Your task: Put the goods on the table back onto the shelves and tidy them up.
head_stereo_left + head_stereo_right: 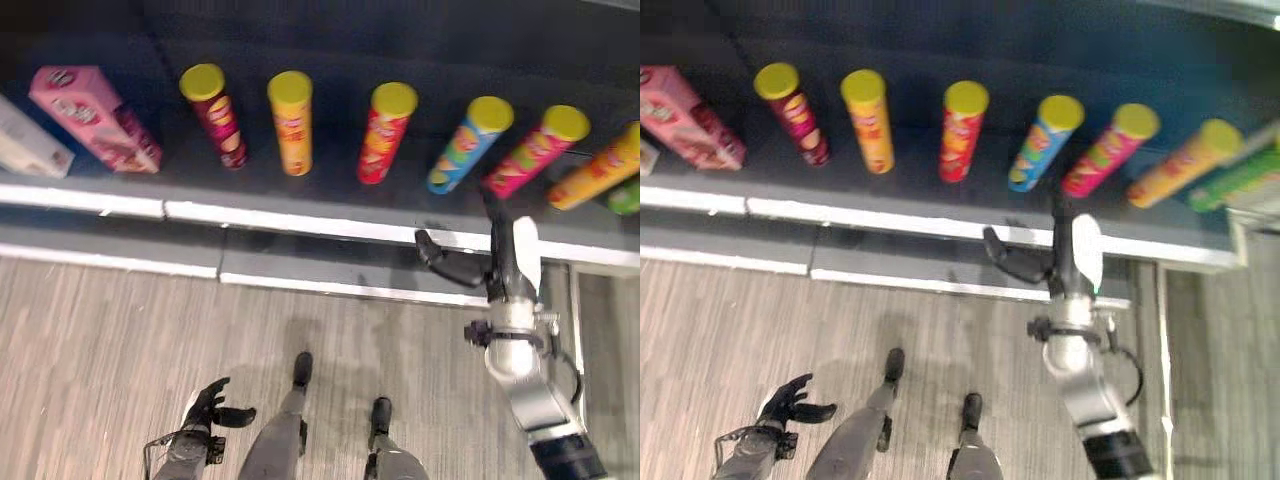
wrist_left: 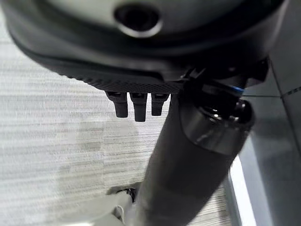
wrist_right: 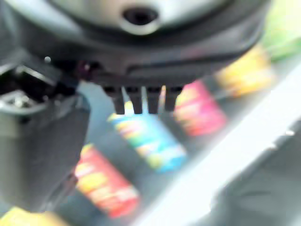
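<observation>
Several chip cans with yellow lids stand in a row on the dark shelf [image 1: 330,195]: a maroon one [image 1: 215,115], an orange one [image 1: 291,120], a red one [image 1: 385,130], a blue one [image 1: 468,143], a pink one [image 1: 535,150] and another orange one [image 1: 600,178]. My right hand [image 1: 500,268] is raised at the shelf's front edge, just below the blue and pink cans, open with straight fingers [image 3: 136,101] and the thumb spread out, holding nothing. My left hand [image 1: 213,405] hangs low over the floor, open and empty.
A pink box [image 1: 95,118] and a white box [image 1: 30,145] sit at the shelf's left end, and a green can [image 1: 625,197] lies at the far right. A white strip [image 1: 250,217] runs along the shelf front. Grey striped floor [image 1: 100,350] lies below it.
</observation>
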### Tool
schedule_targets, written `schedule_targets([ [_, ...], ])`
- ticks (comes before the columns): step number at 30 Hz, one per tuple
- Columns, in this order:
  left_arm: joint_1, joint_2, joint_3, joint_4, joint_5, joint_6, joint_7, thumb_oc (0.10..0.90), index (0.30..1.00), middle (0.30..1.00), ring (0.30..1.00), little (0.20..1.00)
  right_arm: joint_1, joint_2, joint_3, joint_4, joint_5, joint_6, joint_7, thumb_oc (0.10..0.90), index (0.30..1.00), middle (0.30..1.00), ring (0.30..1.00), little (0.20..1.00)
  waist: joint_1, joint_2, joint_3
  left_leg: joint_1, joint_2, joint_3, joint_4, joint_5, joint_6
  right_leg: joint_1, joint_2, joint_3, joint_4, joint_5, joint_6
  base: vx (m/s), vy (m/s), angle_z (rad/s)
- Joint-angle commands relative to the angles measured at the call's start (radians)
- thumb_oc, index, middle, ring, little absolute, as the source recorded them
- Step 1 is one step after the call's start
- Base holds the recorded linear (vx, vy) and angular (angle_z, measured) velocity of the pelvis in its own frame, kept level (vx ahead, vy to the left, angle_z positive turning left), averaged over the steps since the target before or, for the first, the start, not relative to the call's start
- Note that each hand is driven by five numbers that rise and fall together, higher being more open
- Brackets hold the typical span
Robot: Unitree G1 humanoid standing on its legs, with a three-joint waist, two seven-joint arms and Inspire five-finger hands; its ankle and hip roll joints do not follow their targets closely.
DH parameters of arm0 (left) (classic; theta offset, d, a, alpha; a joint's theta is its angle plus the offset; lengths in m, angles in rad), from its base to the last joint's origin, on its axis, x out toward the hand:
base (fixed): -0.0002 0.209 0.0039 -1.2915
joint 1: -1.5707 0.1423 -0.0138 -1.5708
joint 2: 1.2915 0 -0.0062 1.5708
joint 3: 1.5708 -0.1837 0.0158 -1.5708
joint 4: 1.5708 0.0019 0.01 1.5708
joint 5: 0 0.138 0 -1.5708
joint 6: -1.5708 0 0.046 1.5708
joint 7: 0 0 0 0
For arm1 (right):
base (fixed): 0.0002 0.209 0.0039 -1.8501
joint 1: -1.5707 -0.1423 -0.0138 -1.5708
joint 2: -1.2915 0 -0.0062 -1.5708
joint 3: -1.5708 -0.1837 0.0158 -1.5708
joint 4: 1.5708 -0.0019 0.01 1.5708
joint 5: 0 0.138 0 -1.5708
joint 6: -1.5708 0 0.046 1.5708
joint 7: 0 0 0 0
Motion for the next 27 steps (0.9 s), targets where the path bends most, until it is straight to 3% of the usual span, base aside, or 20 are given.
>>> schedule_targets([
  [1,0.017,0.036,-0.009,0.037,0.039,-0.023,0.025,0.8,0.9,0.9,0.9,0.9,-0.101,-0.086,-0.095,-0.077,0.003,-0.092,-0.022,0.8,0.9,0.9,0.9,0.9,-0.018,0.007,-0.101,0.091,0.082,0.068,0.003,-0.174,-0.041,-0.057,-0.054,0.029,0.01,0.141,0.086,-0.03,0.174,-1.17],
  [3,0.007,0.043,-0.004,0.028,0.036,-0.025,0.027,0.8,0.9,0.9,0.9,0.9,-0.096,-0.062,-0.122,-0.067,0.04,-0.107,-0.047,0.8,0.9,0.9,0.9,0.9,-0.034,-0.002,-0.088,0.121,0.11,0.151,0.003,-0.183,-0.041,-0.097,-0.055,0.019,0.037,0.189,0.094,-0.04,0.078,-2.23],
  [4,0.04,0.054,0.032,0.005,0.019,-0.017,0.021,0.8,0.9,0.9,0.9,0.9,-0.081,-0.071,-0.157,-0.071,0.063,-0.117,-0.057,0.8,0.9,0.9,0.9,0.9,-0.002,-0.007,-0.102,0.176,0.202,0.287,0.008,-0.191,-0.076,-0.045,-0.121,-0.261,0.034,0.174,0.092,-0.01,-0.108,-2.3],
  [6,0.049,0.055,0.041,0.004,0.016,-0.015,0.019,0.8,0.9,0.9,0.9,0.9,-0.071,-0.079,-0.171,-0.074,0.062,-0.112,-0.058,0.8,0.9,0.9,0.9,0.9,0.009,-0.018,-0.104,0.181,0.208,0.323,0.014,-0.179,-0.078,-0.041,-0.133,-0.297,0.036,0.188,0.087,-0.06,-0.142,-2.27],
  [9,0.057,0.049,0.058,0.024,0.018,-0.011,0.006,0.8,0.9,0.9,0.9,0.9,-0.033,-0.104,-0.226,-0.078,0.046,-0.093,-0.057,0.8,0.9,0.9,0.9,0.9,0.017,-0.042,-0.128,0.199,0.225,0.357,0.029,-0.172,-0.093,-0.016,-0.124,-0.298,0.021,0.16,0.083,0.03,-0.195,-0.93],
  [11,0.068,0.04,0.062,0.025,0.018,-0.011,-0.003,0.8,0.9,0.9,0.9,0.9,0.002,-0.138,-0.273,-0.079,0.028,-0.081,-0.059,0.8,0.9,0.9,0.9,0.9,0.005,-0.043,-0.143,0.216,0.257,0.362,0.037,-0.161,-0.113,-0.003,-0.098,-0.283,0.025,0.115,0.073,0.09,-0.271,-0.04],
  [15,0.081,0.027,0.058,0.002,0.001,-0.008,-0.029,0.8,0.9,0.9,0.9,0.9,0.06,-0.197,-0.362,-0.109,0.015,-0.08,-0.063,0.8,0.9,0.9,0.9,0.9,-0.029,-0.024,-0.157,0.244,0.343,0.36,0.043,-0.117,-0.158,0.026,-0.012,-0.257,0.044,0.03,0.029,0.05,-0.339,0.01],
  [19,0.094,0.02,0.057,-0.028,-0.01,-0.005,-0.046,0.8,0.9,0.9,0.9,0.9,0.08,-0.247,-0.417,-0.116,0.031,-0.096,-0.074,0.8,0.9,0.9,0.9,0.9,-0.056,-0.01,-0.166,0.252,0.418,0.37,0.093,-0.073,-0.18,0.062,0.075,-0.235,0.032,-0.027,-0.021,0.04,-0.317,-0.06],
  [23,0.098,0.017,0.055,-0.041,-0.014,-0.002,-0.058,0.8,0.9,0.9,0.9,0.9,0.084,-0.273,-0.439,-0.123,0.055,-0.099,-0.07,0.8,0.9,0.9,0.9,0.9,-0.064,0.0,-0.165,0.254,0.457,0.35,0.185,-0.064,-0.191,0.1,0.126,-0.211,0.027,-0.073,-0.052,0.04,-0.247,-0.17],
  [24,0.103,0.017,0.054,-0.057,-0.028,-0.008,-0.058,0.8,0.9,0.9,0.9,0.9,0.045,-0.292,-0.408,-0.107,0.088,-0.104,-0.056,0.8,0.9,0.9,0.9,0.9,-0.04,-0.011,-0.148,0.203,0.391,0.26,0.266,-0.106,-0.133,0.086,0.13,-0.195,0.03,-0.068,-0.073,-0.07,-0.207,-0.4],
  [25,0.108,0.012,0.053,-0.053,-0.031,-0.012,-0.06,0.8,0.9,0.9,0.9,0.9,0.018,-0.301,-0.385,-0.093,0.1,-0.108,-0.05,0.8,0.9,0.9,0.9,0.9,-0.017,-0.021,-0.14,0.169,0.304,0.173,0.283,-0.18,-0.098,0.088,0.129,-0.171,0.029,-0.067,-0.074,0.08,-0.313,-0.71],
  [26,0.11,-0.002,0.031,-0.036,-0.034,-0.014,-0.067,0.8,0.9,0.9,0.9,0.9,-0.041,-0.309,-0.366,-0.08,0.132,-0.121,-0.044,0.8,0.9,0.9,0.9,0.9,0.02,-0.013,-0.138,0.128,0.151,0.059,0.234,-0.213,-0.073,0.107,0.15,-0.123,0.015,-0.058,-0.073,0.15,-0.176,-0.82],
  [27,0.109,-0.002,0.031,-0.036,-0.034,-0.015,-0.066,0.8,0.9,0.9,0.9,0.9,-0.042,-0.31,-0.366,-0.079,0.132,-0.121,-0.044,0.8,0.9,0.9,0.9,0.9,0.018,-0.014,-0.139,0.125,0.148,0.059,0.231,-0.207,-0.071,0.104,0.148,-0.124,0.014,-0.055,-0.073,0.18,-0.122,-1.0],
])
